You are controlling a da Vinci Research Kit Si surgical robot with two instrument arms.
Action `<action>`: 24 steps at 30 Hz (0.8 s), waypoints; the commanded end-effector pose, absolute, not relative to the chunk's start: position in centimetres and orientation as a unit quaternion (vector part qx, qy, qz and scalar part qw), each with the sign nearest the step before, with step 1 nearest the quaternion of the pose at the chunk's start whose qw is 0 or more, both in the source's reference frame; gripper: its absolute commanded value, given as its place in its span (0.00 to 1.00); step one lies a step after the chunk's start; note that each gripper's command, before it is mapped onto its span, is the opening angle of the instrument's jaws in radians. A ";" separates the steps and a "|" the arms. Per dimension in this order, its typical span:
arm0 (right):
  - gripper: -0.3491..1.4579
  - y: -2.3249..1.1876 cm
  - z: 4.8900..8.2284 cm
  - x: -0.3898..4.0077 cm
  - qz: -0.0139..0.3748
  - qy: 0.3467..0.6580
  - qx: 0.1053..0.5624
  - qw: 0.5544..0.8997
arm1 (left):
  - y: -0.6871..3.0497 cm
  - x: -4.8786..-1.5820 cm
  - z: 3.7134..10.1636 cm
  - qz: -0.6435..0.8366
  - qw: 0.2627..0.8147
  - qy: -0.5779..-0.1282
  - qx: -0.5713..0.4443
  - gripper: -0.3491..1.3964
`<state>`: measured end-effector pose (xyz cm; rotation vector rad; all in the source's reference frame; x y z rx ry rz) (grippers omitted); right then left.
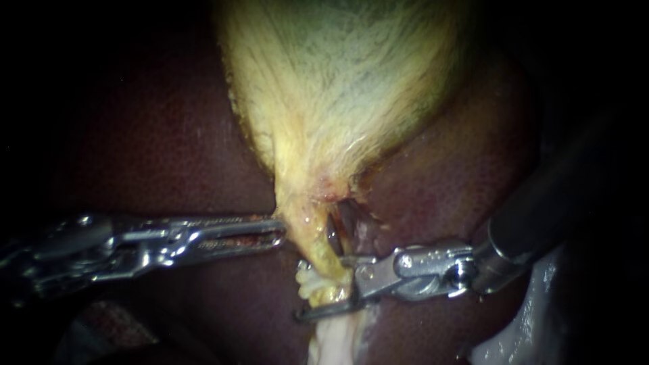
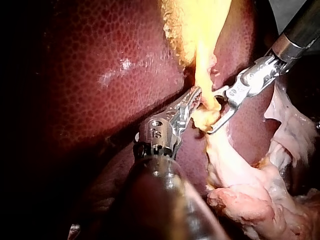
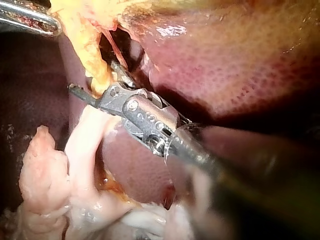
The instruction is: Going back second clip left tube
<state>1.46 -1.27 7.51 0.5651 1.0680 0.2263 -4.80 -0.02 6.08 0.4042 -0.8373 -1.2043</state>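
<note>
Straddling the yellow tube under the gallbladder, the right pincer stands spread, with the tube between its two halves. Left pincer is pressed together, tip touching the tube just above the right pincer. Liver lies behind both.

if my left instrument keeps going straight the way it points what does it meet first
The yellow neck of the gallbladder: the tip of the left instrument lies right at its edge in the endoscope and left wrist views, seemingly touching it, though depth is unclear.
</note>
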 end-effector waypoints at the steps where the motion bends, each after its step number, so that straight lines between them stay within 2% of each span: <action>1: 0.52 -1.27 7.52 1.45 0.101 0.502 0.262 0.818 | -0.02 -4.80 6.08 -0.546 0.724 -0.379 0.183 0.04; 9: 0.52 -1.24 7.57 1.35 0.089 0.506 0.253 0.820 | -0.02 -4.79 6.08 -0.546 0.724 -0.379 0.183 0.04; 24: 0.52 -1.09 7.27 0.90 0.096 0.506 0.251 0.820 | -0.02 -4.79 6.08 -0.546 0.724 -0.379 0.183 0.04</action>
